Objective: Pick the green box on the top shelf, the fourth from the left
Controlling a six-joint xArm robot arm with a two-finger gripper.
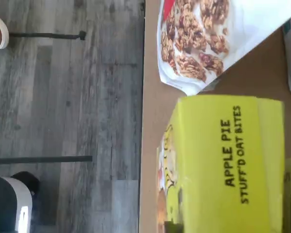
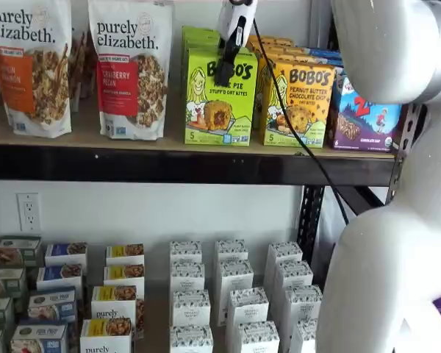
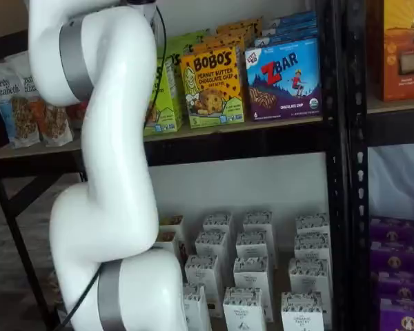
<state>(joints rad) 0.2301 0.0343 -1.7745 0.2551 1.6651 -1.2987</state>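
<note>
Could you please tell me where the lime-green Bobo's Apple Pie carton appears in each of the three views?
Wrist view: the lime-green Apple Pie carton stands upright, its top panel facing the camera.
Shelf view: centre of the shelf, under the gripper.
Shelf view: mostly behind the arm.
Shared landmark: tan wooden top shelf.

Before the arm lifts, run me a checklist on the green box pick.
1. Target: the end effector is at the green box, beside the yellow Bobo's box: ok.
2. Grip: black fingers hang over the box's top front edge; whether they are closed on it: cannot tell.
3. Box stance: upright on the top shelf: ok.
4. Neighbours: the cranberry pouch stands apart from the box; the yellow box stands close alongside: cannot tell if they touch.
5. Cable: hangs in front of the yellow box; a snag: cannot tell.
</note>
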